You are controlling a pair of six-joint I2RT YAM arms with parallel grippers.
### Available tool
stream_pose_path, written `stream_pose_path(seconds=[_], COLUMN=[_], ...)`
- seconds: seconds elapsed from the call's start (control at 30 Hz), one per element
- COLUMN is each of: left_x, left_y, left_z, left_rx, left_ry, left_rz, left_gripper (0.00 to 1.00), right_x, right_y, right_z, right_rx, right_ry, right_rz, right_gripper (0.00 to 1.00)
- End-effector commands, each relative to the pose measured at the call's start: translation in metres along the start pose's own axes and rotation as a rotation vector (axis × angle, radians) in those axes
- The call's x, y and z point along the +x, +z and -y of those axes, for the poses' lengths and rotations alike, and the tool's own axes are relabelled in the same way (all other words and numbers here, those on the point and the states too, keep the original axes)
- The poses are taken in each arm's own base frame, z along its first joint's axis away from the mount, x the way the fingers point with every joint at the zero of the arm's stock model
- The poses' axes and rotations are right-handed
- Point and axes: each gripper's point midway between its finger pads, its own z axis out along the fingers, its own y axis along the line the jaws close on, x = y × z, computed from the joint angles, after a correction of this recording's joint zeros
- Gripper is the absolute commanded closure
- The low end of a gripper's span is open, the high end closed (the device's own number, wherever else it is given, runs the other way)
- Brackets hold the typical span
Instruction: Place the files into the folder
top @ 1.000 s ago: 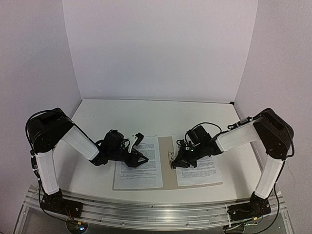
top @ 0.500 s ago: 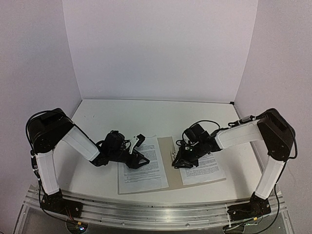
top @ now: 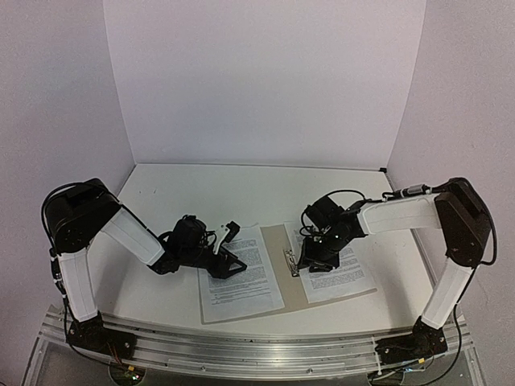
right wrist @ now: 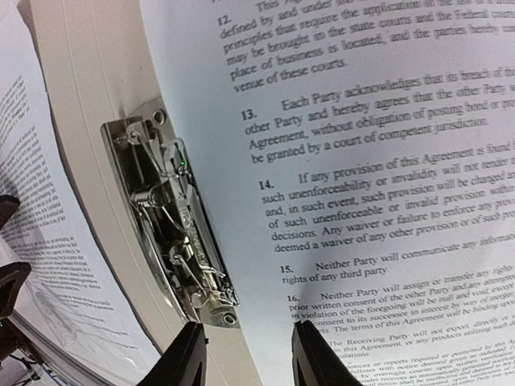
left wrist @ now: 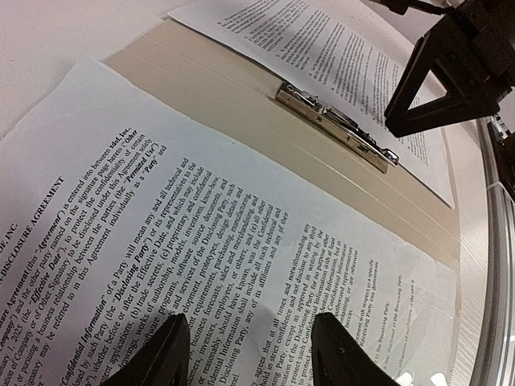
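The beige folder (top: 276,245) lies open and slightly skewed on the white table, its metal clip (top: 290,262) at the spine. One printed sheet of the files (top: 245,281) covers its left cover, and another sheet (top: 348,273) covers the right. My left gripper (top: 232,248) is open, its tips low over the left sheet (left wrist: 161,225). My right gripper (top: 310,262) is open beside the clip (right wrist: 173,217), straddling the inner edge of the right sheet (right wrist: 362,161). Bare folder card (right wrist: 88,80) shows left of the clip. Neither gripper holds anything.
An aluminium rail (top: 241,347) runs along the table's near edge, just below the folder's front corner. White walls enclose the back and both sides. In the left wrist view the right gripper (left wrist: 451,72) hangs over the far sheet (left wrist: 322,48).
The right gripper has opened from shut. The folder with both sheets has turned slightly counter-clockwise and slid right. The left arm has not moved.
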Motion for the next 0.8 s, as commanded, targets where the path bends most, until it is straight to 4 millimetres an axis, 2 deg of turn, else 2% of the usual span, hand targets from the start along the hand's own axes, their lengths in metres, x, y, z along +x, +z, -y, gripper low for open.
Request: stream_pose_path(seconds=[0.0, 0.17, 0.3, 0.4, 0.47, 0.53, 0.63, 0.77], left_x=[0.012, -0.008, -0.046, -0.076, -0.088, -0.087, -0.07, -0.036], left_y=[-0.002, -0.003, -0.007, -0.013, -0.017, -0.022, -0.04, -0.076], left_z=[0.003, 0.02, 0.04, 0.047, 0.035, 0.01, -0.029, -0.078], left_rx=[-0.01, 0.055, 0.126, 0.134, 0.098, 0.028, -0.049, -0.134], left_ry=[-0.002, 0.052, 0.133, 0.166, 0.102, -0.032, -0.257, -0.612], left_rz=[-0.074, -0.053, 0.001, 0.017, -0.018, -0.122, -0.269, -0.395], left_gripper=[0.48, 0.45, 0.41, 0.33, 0.25, 0.16, 0.07, 0.02], right_x=[-0.02, -0.04, -0.06, -0.078, -0.088, -0.09, -0.092, -0.099], right_y=[-0.031, -0.056, -0.073, -0.092, -0.1, -0.097, -0.086, -0.073], right_z=[-0.01, -0.018, 0.035, 0.084, 0.112, 0.133, 0.148, 0.151], right_rx=[0.01, -0.007, 0.114, 0.211, 0.241, 0.252, 0.261, 0.221], right_ry=[-0.008, 0.009, 0.102, 0.144, 0.161, 0.167, 0.135, 0.097], right_rz=[0.092, 0.174, 0.198, 0.24, 0.252, 0.226, 0.189, 0.165], right_gripper=[0.61, 0.6, 0.54, 0.41, 0.24, 0.16, 0.14, 0.15])
